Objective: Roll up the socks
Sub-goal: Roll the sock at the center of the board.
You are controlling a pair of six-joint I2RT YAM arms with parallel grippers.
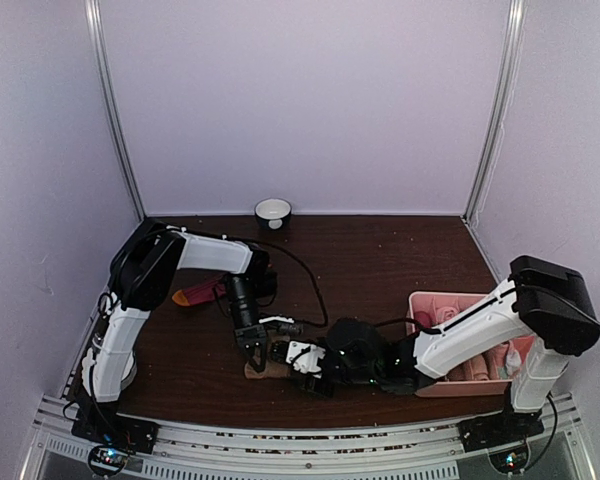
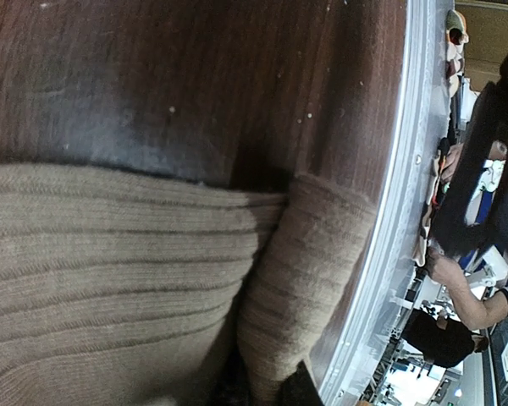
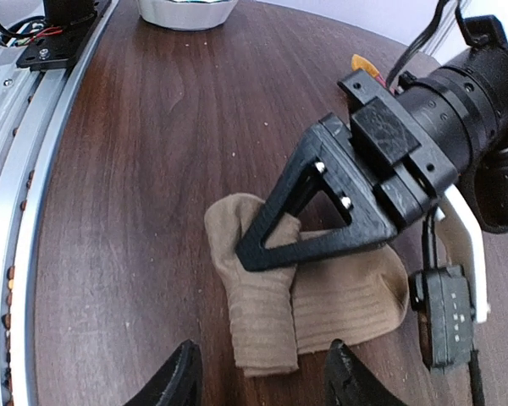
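The tan sock (image 3: 339, 309) lay folded on the desk (image 3: 152, 169), left of the pink tray (image 1: 450, 296), pinched by the left end effector (image 3: 262, 247). The right end effector (image 3: 258, 372) hovered between tray and sock, fingers spread.

I'm seeing white arm links (image 1: 215, 253), black joints (image 1: 145, 265) and black cables (image 1: 310, 285) trailing; on the left gripper (image 3: 256, 252), a black triangular finger (image 3: 339, 241) is showing two silver screws (image 3: 320, 167).

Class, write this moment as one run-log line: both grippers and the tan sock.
left gripper: shut on tan sock | right gripper: open, aimed at sock | sock: partly folded, on table
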